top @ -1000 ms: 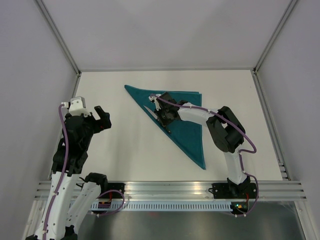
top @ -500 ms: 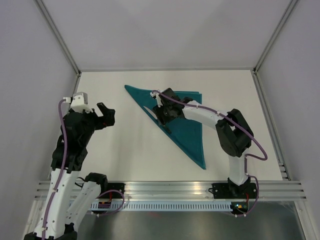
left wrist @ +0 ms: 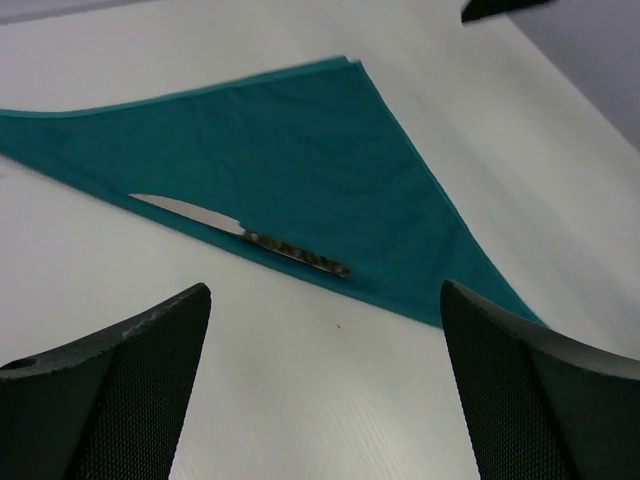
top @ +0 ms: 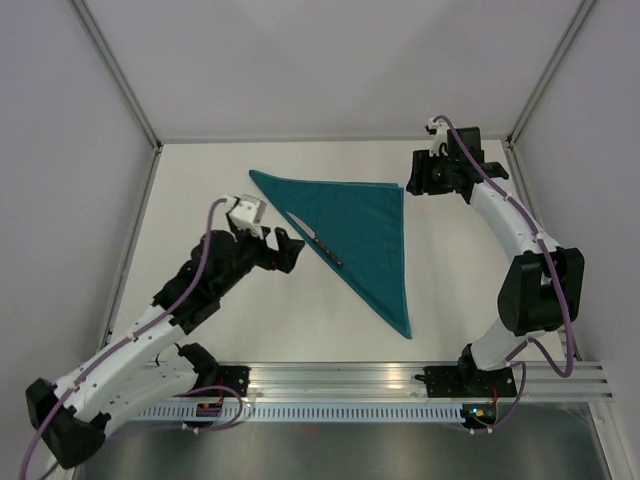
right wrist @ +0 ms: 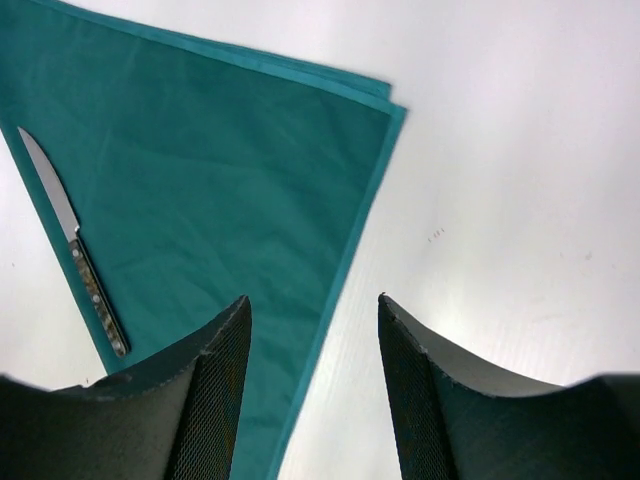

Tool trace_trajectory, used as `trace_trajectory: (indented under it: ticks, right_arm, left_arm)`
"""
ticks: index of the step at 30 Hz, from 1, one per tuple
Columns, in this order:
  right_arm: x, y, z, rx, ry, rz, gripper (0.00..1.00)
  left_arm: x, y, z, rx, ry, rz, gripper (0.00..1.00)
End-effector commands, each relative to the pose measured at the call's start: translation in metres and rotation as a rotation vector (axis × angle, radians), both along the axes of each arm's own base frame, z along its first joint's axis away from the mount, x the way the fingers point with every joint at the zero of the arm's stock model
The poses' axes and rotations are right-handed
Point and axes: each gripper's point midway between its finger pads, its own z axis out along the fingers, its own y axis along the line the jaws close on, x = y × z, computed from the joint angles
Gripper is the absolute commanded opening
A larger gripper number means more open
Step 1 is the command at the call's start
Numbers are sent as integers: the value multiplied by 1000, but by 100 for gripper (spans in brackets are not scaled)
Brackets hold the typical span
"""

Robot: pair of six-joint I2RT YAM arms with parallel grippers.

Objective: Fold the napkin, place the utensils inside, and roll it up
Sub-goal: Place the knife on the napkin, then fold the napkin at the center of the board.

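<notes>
The napkin (top: 365, 230) lies flat on the white table (top: 200, 190), folded into a teal triangle with two layered edges showing at its far right corner; its long slanted edge runs from the far left point down to the near right point. The knife (top: 315, 238) rests on the cloth just inside that slanted edge and parallel to it, blade toward the far left, dark handle toward the near right. The left pincer (top: 290, 252) hovers over bare table just beside the knife, released, its fingers spread wide with nothing between them; the right pincer (top: 414, 180) hangs above the folded far right corner, also released, its pads apart and gripping nothing.
</notes>
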Motion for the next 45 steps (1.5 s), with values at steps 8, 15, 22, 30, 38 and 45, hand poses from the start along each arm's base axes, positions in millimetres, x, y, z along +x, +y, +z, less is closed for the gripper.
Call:
trace_trajectory:
  ticks: [8, 15, 22, 30, 38, 45]
  right_arm:
    - [-37, -36, -5, 49, 77, -20, 59]
    - [-31, -46, -10, 53, 80, -49, 59]
    - [-30, -48, -13, 39, 74, -52, 58]
    - [-29, -47, -17, 43, 82, -46, 57]
    - [-29, -47, -15, 45, 79, -46, 55]
    - [-31, -46, -17, 48, 83, -41, 54]
  left_arm:
    - [-55, -112, -57, 417, -465, -157, 100]
    - [-96, -174, -97, 429, -577, -344, 100]
    - [-141, -241, -153, 557, -671, -507, 100]
    - [-165, -273, -172, 523, -638, -617, 98]
    - [-186, -292, -192, 514, -568, -755, 90]
    - [-191, -298, -210, 538, -528, -790, 83]
